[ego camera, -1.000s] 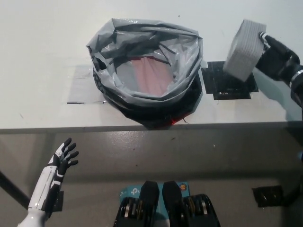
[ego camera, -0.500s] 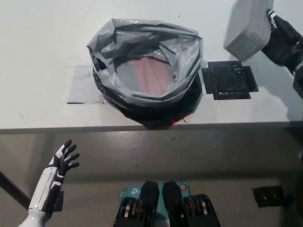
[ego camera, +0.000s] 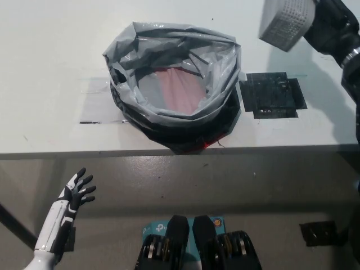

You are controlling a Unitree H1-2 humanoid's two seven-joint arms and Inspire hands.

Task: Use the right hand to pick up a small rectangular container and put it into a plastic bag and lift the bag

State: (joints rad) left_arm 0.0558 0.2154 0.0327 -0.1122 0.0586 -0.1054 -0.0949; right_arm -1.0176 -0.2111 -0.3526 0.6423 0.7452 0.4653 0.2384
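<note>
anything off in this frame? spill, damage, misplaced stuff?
Nothing stands out. The plastic bag sits open on the table, no spill. The right hand holds the container tilted in the air. The left hand rests low, open.

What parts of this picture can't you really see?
Head view, the only one:
- Container: its top is cut off by the picture's upper edge.
- Right hand: the container and that edge hide most of the fingers.
- Bag: crumpled folds hide its bottom; something reddish inside can't be identified.
- Black patch on the table: too dark to tell.
- Left hand: small, open, below the table edge.
</note>
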